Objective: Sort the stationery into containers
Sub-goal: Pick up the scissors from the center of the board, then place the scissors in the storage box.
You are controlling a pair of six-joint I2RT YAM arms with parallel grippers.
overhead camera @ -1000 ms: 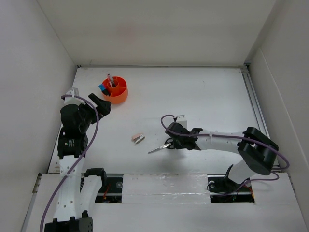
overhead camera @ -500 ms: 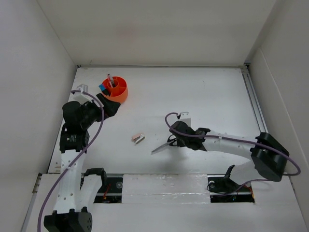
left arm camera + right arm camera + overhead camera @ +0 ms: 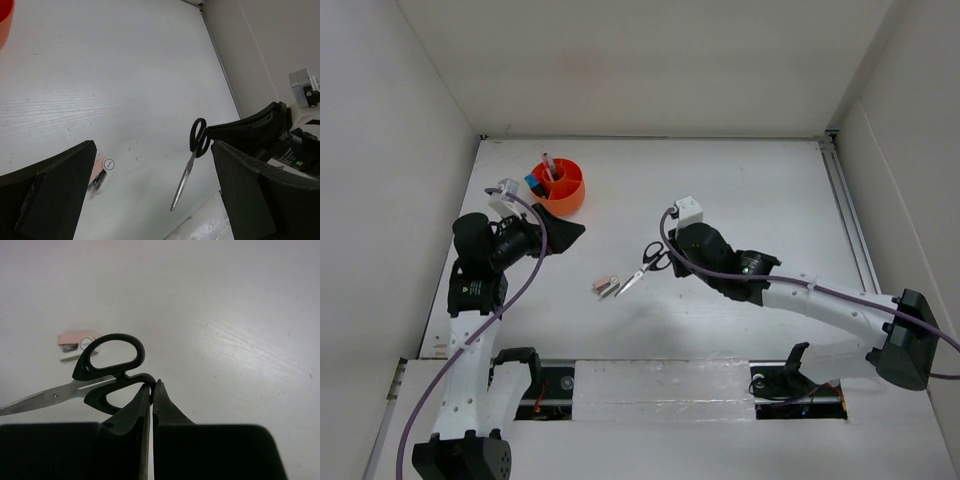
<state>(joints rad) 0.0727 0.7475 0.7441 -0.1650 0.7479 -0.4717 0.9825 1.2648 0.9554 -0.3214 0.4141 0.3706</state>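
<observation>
My right claw (image 3: pixel 152 387) is clamped on a handle of the black-handled steel scissors (image 3: pixel 120 376), held over the white desk (image 3: pixel 740 190), blades toward the small beige-silver stapler (image 3: pixel 607 287), while my left claw (image 3: pixel 150 192) gapes apart.

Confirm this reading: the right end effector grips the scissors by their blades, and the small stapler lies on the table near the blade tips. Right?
Not quite. The right end effector is pinched on the black handle of the scissors, not the blades; the right wrist view shows it. The blades stick out free, and the small stapler does lie on the table near their tips.
</observation>
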